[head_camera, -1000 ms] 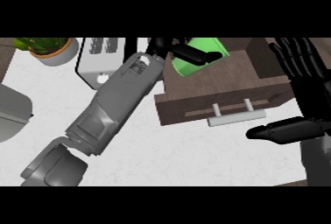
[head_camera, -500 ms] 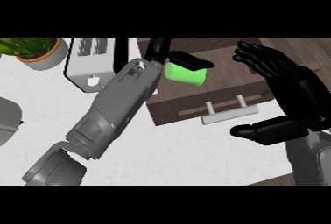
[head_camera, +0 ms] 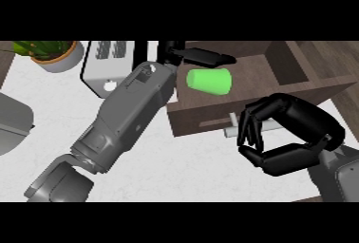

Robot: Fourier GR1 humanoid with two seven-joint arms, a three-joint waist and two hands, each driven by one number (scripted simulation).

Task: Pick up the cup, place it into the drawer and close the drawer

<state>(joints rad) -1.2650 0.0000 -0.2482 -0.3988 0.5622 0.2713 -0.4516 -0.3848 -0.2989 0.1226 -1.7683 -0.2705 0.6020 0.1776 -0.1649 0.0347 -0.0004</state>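
Where the bright green plastic cup (head_camera: 210, 81) lies: on its side on the floor of the open drawer, toward the back left corner, its wider end turned to the view's right, with nothing holding it.
Dark brown wooden drawer (head_camera: 198, 119): standing open at the right of the counter, its front panel facing the bottom of the view.
Pale grey bar handle (head_camera: 232, 127): fixed to the drawer's front panel, its right part hidden behind my right fingers.
My left hand (head_camera: 201, 56): over the drawer's back edge, just above the cup in the view. The black fingers are stretched out straight toward the right and grip nothing. A strip of drawer floor shows between them and the cup.
My right hand (head_camera: 284, 137): at the drawer's front, fingers curled in toward the thumb. The fingertips (head_camera: 247, 129) overlap the handle, and I cannot tell whether they touch it.
Grey left forearm (head_camera: 126, 124): crossing the counter on a slant from the lower left up to the drawer.
Grey right forearm (head_camera: 341, 175): in the lower right corner.
White marbled counter (head_camera: 175, 163): under both arms.
White toaster with dark slots (head_camera: 105, 66): just left of my left wrist.
Green plant in a pale round pot (head_camera: 49, 53): top left, beside the toaster.
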